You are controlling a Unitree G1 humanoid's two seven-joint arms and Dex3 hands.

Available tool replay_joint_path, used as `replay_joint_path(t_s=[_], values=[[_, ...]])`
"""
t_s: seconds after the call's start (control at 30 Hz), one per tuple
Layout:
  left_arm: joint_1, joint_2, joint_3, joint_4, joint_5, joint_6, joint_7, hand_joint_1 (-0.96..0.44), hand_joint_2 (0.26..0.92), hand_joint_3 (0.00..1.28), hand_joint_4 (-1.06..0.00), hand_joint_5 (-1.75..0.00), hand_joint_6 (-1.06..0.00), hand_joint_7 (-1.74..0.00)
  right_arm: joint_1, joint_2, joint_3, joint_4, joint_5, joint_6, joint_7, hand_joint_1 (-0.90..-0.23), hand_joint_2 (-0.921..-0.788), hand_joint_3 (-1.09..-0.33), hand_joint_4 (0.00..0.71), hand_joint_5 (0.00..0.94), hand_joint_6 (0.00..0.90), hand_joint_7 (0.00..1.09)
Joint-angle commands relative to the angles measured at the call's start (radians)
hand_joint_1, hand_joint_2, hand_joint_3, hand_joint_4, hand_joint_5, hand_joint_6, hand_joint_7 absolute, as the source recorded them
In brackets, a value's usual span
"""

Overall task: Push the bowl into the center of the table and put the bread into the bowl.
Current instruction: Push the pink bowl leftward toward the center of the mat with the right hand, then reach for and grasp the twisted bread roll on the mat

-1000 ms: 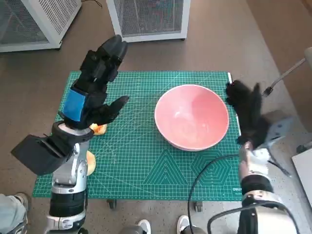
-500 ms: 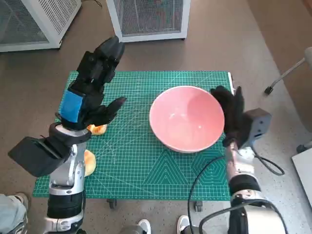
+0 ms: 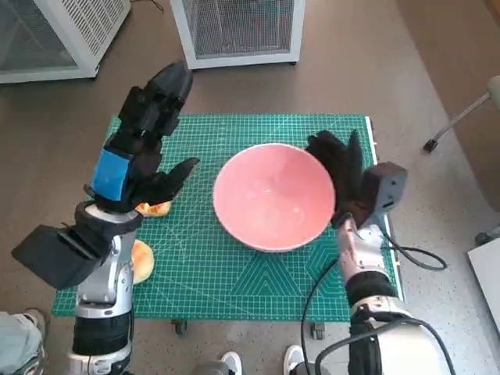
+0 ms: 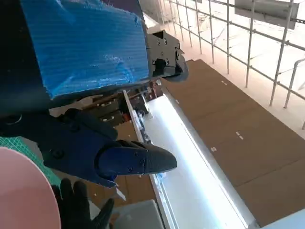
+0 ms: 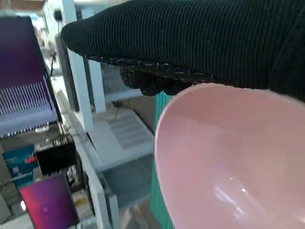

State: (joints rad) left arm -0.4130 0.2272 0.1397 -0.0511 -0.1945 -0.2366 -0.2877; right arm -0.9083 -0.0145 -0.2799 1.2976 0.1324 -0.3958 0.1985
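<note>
Bowl (image 3: pixel 273 195): pink, upright, near the middle of the tabletop (image 3: pixel 234 273), slightly toward its right edge. Interior holds nothing that shows. Also seen in the right wrist view (image 5: pixel 228 162) and, as a pink sliver, in the left wrist view (image 4: pixel 24 191).

Right hand (image 3: pixel 341 176): gloved, against the bowl's right rim, between bowl and right edge of the tabletop. Fingers (image 3: pixel 328 152) spread and extended along the rim's outer side, gripping nothing. In the right wrist view the glove (image 5: pixel 190 43) lies directly beside the bowl's rim.

Left hand (image 3: pixel 137 148): raised above the left part of the tabletop, well apart from the bowl. Fingers (image 3: pixel 160 98) extended and apart, holding nothing; thumb points toward the bowl. Blue tape on its back (image 4: pixel 86 43).

Bread, piece one (image 3: pixel 154 208): orange-tan, on the tabletop near the left edge, partly hidden under the left hand.

Bread, piece two (image 3: pixel 141 261): near the front-left corner, partly hidden behind the left forearm. Both pieces lie outside the bowl, well apart from it.

Mat (image 3: pixel 219 133): green cutting mat with printed grid, covering the tabletop. Printing along its edges too small to read.

Cabinets (image 3: pixel 238 27): white, slatted, on the floor beyond the far edge.
</note>
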Motion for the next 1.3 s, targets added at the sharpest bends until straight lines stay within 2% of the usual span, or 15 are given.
replay_joint_path(t_s=[0.03,0.57,0.73,0.93,1.13,1.3], values=[[0.018,0.006,0.008,-0.024,0.000,-0.009,0.006,-0.68,0.921,0.32,-0.22,-0.01,-0.09,-0.43,-0.006,0.026,-0.011,0.019,0.006,0.033,-0.003,-0.593,-0.921,-0.785,0.194,0.000,0.255,0.15],[0.049,0.015,0.022,-0.059,-0.001,0.003,0.009,-0.68,0.921,0.33,-0.22,0.00,-0.09,-0.42,-0.041,0.068,-0.023,0.021,0.001,0.069,0.000,-0.605,-0.921,-0.770,0.196,0.002,0.269,0.14],[0.055,0.014,0.023,-0.062,-0.003,0.003,0.008,-0.68,0.921,0.33,-0.23,0.00,-0.10,-0.42,-0.046,0.059,-0.023,0.017,0.001,0.066,0.012,-0.605,-0.921,-0.766,0.200,0.004,0.271,0.14],[0.060,0.018,0.029,-0.068,-0.011,0.013,0.007,-0.68,0.921,0.33,-0.22,0.00,-0.10,-0.41,-0.062,0.028,-0.032,0.007,0.009,0.050,0.032,-0.608,-0.921,-0.761,0.192,0.000,0.271,0.14],[0.060,0.020,0.033,-0.083,-0.005,0.029,0.015,-0.68,0.921,0.33,-0.22,0.00,-0.10,-0.41,-0.088,0.007,-0.038,-0.027,0.022,-0.002,0.057,-0.607,-0.921,-0.754,0.194,0.002,0.266,0.13],[0.051,0.022,0.033,-0.079,-0.003,0.034,0.018,-0.68,0.921,0.33,-0.22,0.00,-0.10,-0.41,-0.094,0.009,-0.047,-0.083,0.059,-0.098,0.126,-0.606,-0.921,-0.752,0.196,0.003,0.266,0.13]])
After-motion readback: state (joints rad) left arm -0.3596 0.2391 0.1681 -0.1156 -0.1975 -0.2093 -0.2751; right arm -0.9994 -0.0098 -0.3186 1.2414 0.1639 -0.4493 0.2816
